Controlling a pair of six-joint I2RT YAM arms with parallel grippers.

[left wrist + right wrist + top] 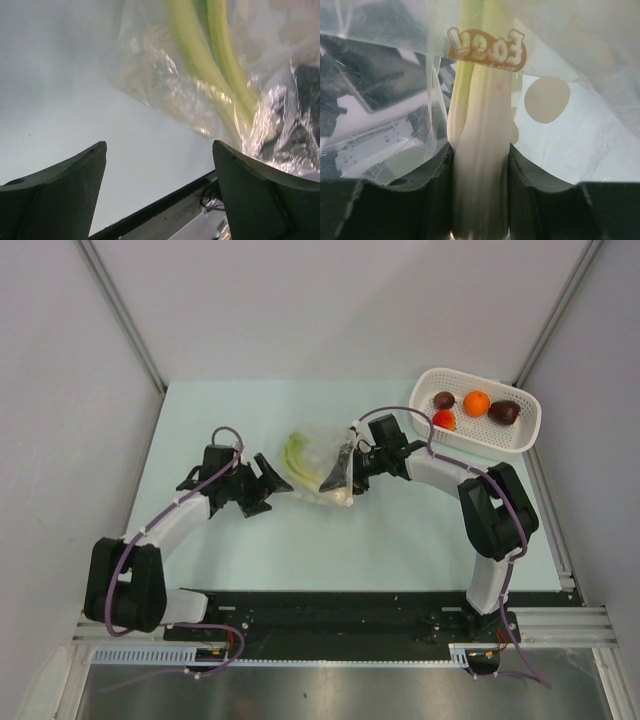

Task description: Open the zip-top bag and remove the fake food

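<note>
Green stalks [480,125] are pinched tight between the two fingers of the right gripper [480,150]. The fingers press on the pale, whitish end of the stalks, one on each side. The rest of the stalks runs up under the zip-top bag [318,450]. The bag is clear and crinkly, with pale round dots and a brown label printed on it. I cannot tell if the fingers squeeze a bit of the bag too, or only the stalks.

The bag is held up over the middle of the light green table [400,530], between the two arms. It looks puffed up. The stalks show through it as a green streak on its left side.

The left gripper [159,145] is just beside the bag, on the bag's left. Its fingers [65,190] stand wide apart and nothing is between them.

A white basket [532,420] with little holes stands at the far right corner of the table, well apart from the bag. In it lie an orange ball [477,402], a red tomato [445,420] and two dark lumps [504,412], one near each end.
</note>
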